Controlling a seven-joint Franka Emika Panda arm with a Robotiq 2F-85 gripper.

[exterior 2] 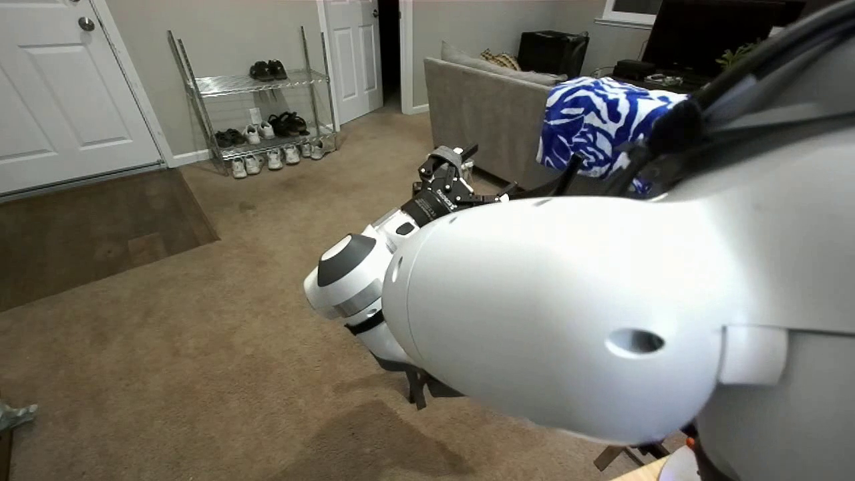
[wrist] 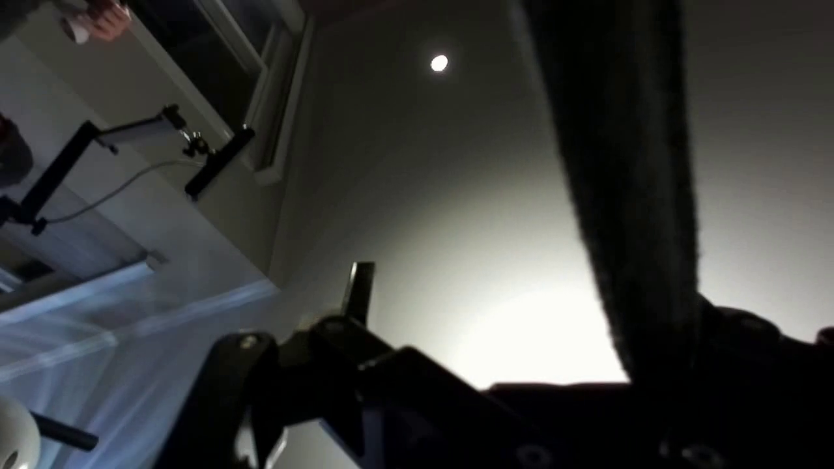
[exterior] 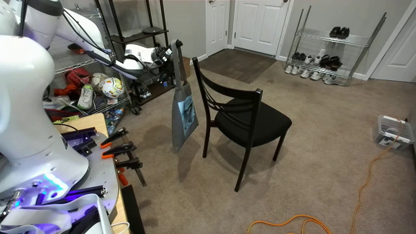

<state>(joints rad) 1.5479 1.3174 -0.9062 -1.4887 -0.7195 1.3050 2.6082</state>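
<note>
A grey cloth bag (exterior: pixel 183 120) with a light blue printed panel hangs in the air in an exterior view. Its long strap (exterior: pixel 177 61) loops over one finger of my gripper (exterior: pixel 171 61), which points sideways. The fingers stand wide apart, and nothing is pinched between them. In the wrist view the dark strap (wrist: pixel 625 195) runs up across the right finger and hides most of it. The left finger (wrist: pixel 358 290) is bare. An exterior view shows the strap (exterior 2: pixel 446 157) over the upper finger; the arm blocks the rest of the bag there.
A black chair (exterior: pixel 253 123) stands beside the bag, its backrest toward it. Wire shelving (exterior: pixel 78 61) with shoes and balls and a black rack (exterior: pixel 139 35) stand behind the arm. Clamps (exterior: pixel 118 149) jut from the table edge. A grey sofa (exterior 2: pixel 494 113) and a shoe rack (exterior 2: pixel 260 83) are farther off.
</note>
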